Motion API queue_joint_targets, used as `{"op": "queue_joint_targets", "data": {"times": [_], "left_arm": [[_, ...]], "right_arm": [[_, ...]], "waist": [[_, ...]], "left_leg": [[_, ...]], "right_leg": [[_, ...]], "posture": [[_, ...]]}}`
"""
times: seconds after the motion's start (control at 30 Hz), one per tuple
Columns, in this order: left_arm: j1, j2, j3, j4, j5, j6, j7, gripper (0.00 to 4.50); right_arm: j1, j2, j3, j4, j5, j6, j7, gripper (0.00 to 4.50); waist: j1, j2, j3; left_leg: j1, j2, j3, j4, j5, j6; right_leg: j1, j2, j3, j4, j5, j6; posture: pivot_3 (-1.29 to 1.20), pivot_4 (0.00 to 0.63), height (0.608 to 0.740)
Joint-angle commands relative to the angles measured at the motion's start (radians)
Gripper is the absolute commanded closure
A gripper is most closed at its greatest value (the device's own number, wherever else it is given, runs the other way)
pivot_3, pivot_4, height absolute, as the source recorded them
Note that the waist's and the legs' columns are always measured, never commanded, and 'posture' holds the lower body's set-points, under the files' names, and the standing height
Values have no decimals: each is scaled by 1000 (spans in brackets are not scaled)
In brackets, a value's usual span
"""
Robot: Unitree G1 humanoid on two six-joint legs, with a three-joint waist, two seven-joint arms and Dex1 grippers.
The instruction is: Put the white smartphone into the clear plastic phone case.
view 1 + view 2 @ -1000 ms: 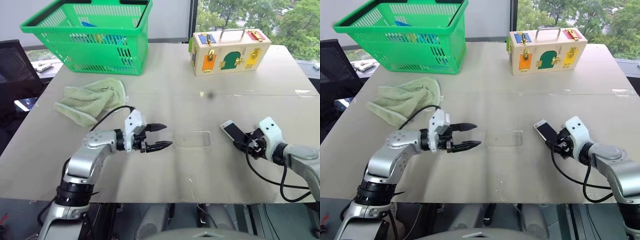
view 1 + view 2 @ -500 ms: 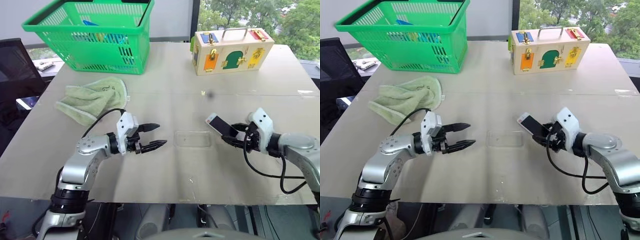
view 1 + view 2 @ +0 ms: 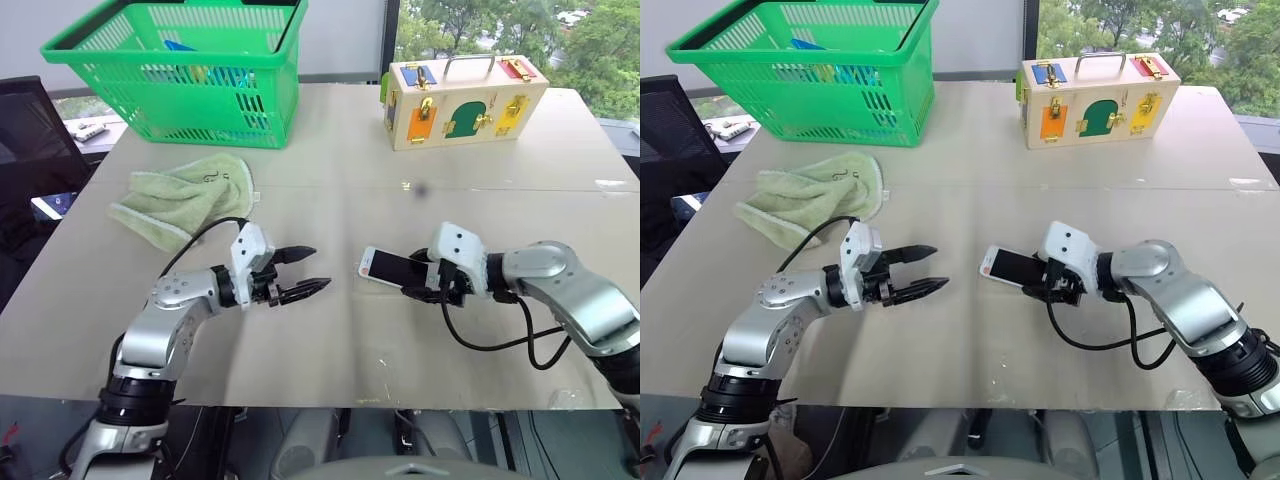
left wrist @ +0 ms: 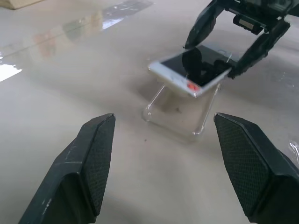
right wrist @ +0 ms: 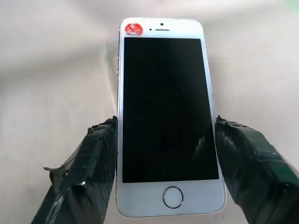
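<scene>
Right gripper (image 3: pixel 425 283) has the white smartphone (image 3: pixel 385 267) clamped across its two long edges near the home-button end, screen up — its fingers (image 5: pixel 88 163) are closed on the phone's width, taped black pads on bare metal edge. The phone hangs just above the clear plastic phone case (image 4: pixel 180 114), far end tipped down toward it, not seated. The case lies flat on the tabletop (image 3: pixel 330 200), between the two grippers, open side up.

Handling, my read:
- Phone: rigid slab, glass front, smooth rounded metal sides, so slippery at the edges and light enough that pinch force matters more than lift. Glass is the fragile part, so keep pressure off the screen. Edge grip at one end is right, since it leaves the far end free to go in first. There's a small red sticker by the earpiece.
- Case: thin clear shell with a raised lip and rounded corners. It probably flexes a little and has almost no weight, so it will likely skate on the smooth, slightly glossy tabletop once the phone pushes on it. It's also hard to see — mostly visible by its edges and reflections.

Left gripper (image 3: pixel 312 270) hovers just beside the case with fingers (image 4: pixel 93 158) spread wide and empty — well placed to pin the case by its rim or side wall, not the thin floor.
</scene>
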Motion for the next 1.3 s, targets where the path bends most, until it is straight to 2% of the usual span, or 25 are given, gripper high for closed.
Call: {"op": "queue_joint_targets", "data": {"times": [0.03, 0.33, 0.6, 1.1, 1.3], "left_arm": [[14, 7, 14, -53, -16, -9, 16, 1017], [40, 8, 13, -79, -17, -11, 39, 1017], [51, 11, 12, -73, -18, -15, 35, 1017], [61, 19, 4, -65, -17, -21, 23, 1017], [65, 17, -1, -55, -10, -33, 20, 1017]], "right_arm": [[-41, -3, 21, 27, -66, -71, 35, 1741], [-100, 26, 54, 111, -165, -151, 92, 1741], [-108, 26, 79, 81, -203, -186, 171, 1741], [-90, 29, 127, 15, -272, -68, 206, 1741], [-90, 45, 126, -32, -254, 41, 212, 1741]], "waist": [[-1, 0, 0], [-1, 0, 0], [-1, 0, 0], [-1, 0, 0], [-1, 0, 0]], "left_leg": [[0, 0, 0, 0, 0, 0], [0, 0, 0, -1, 0, -1], [0, 0, 0, -1, 0, -1], [0, 0, 0, -1, -1, -1], [1, 0, 0, -1, -1, -1]], "right_leg": [[0, 0, 0, 0, 1, 1], [0, 0, 0, 0, 2, 3], [0, 0, 0, 0, 2, 3], [-1, 0, 0, 0, 2, 3], [-1, 0, 0, 0, 2, 3]], "posture": [[0, 150, 740], [0, 150, 740], [0, 150, 740], [0, 150, 740], [0, 150, 740]]}}
